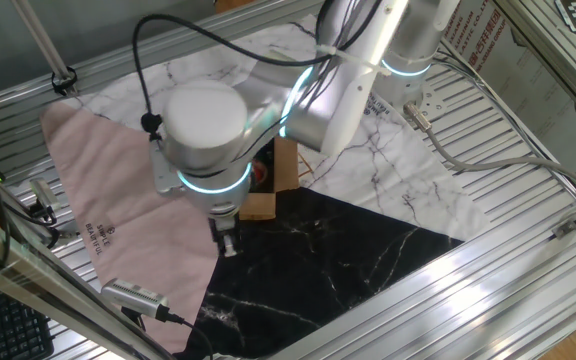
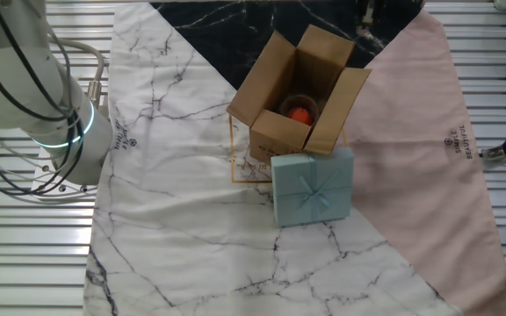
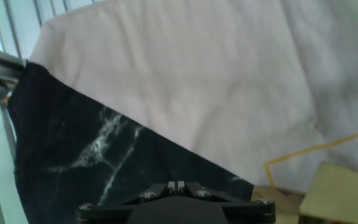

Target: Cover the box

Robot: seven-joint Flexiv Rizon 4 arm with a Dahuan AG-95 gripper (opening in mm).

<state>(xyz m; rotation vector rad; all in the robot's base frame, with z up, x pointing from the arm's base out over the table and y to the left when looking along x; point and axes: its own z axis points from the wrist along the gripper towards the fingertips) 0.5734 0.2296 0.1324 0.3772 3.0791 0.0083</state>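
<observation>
The gripper [image 1: 227, 243], fingers pressed together and holding nothing, hangs above the black marble cloth [image 1: 318, 270]. Just beside it, mid-table, stands the small brown corrugated cardboard box [image 2: 295, 92], flaps open, touching a pale blue gift box [image 2: 313, 186].

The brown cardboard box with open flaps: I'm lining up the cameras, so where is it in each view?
One fixed view: the brown cardboard box sits mid-frame, mostly hidden behind the arm.
The other fixed view: upper centre, flaps open, something orange inside.
Hand view: only a tan corner at the bottom right edge, probably the box.
Shared landmark: the black marble-patterned cloth, bordering the pink cloth.
</observation>
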